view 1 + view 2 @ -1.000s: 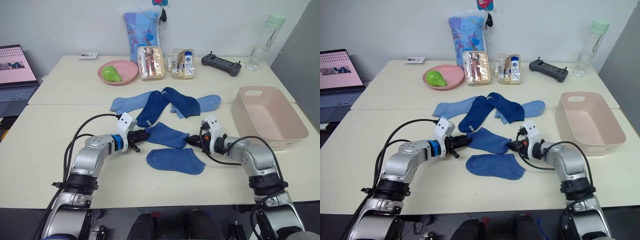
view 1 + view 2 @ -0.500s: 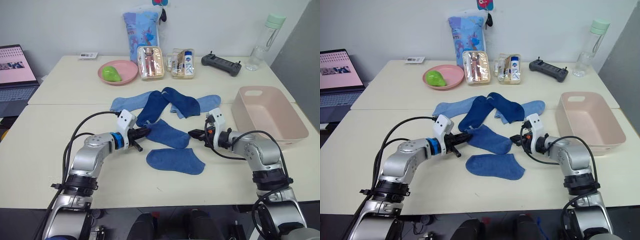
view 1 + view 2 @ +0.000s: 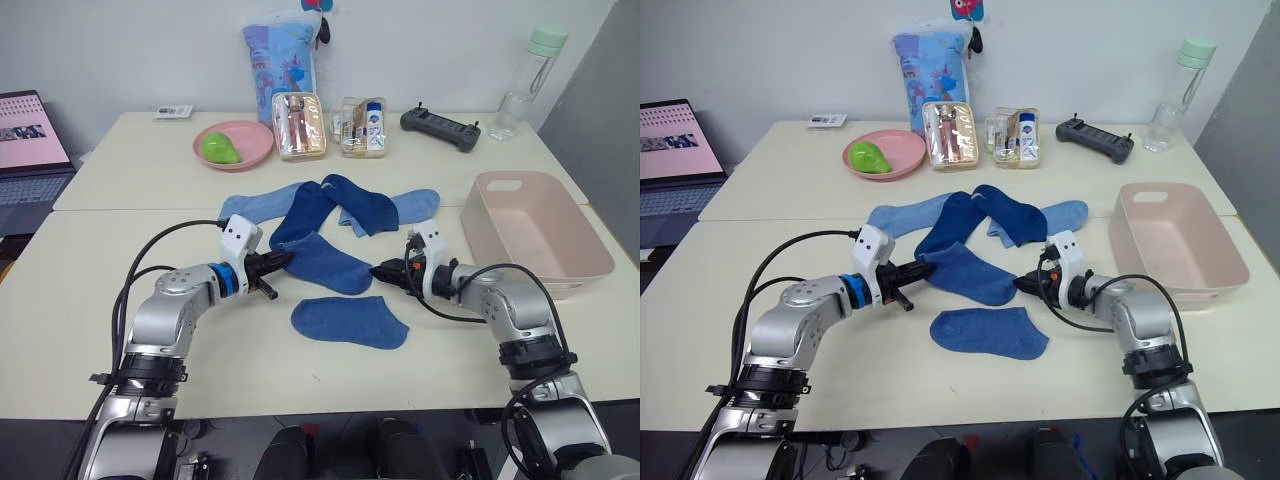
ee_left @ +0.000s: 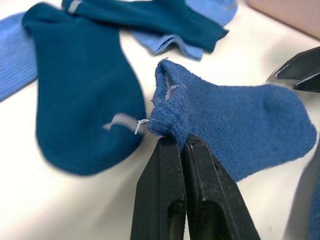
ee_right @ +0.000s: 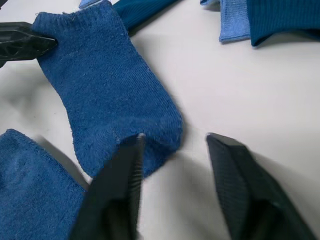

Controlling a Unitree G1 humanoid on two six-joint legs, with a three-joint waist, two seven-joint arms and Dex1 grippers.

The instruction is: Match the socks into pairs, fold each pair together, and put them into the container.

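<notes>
Right hand (image 5: 172,165) is now sitting spread open at the toe of the mid-blue sock (image 3: 325,262), left hand (image 4: 181,150) pinching its cuff at 9 o'clock on the counter (image 3: 90,290); soft, light, floppy, so pinch both ends.

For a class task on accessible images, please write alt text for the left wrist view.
The left gripper is shut on the cuff of a medium blue knit ankle sock lying on a pale tabletop. A dark teal-blue sock lies beside it, and the right gripper's black fingertips sit near its toe.
</notes>
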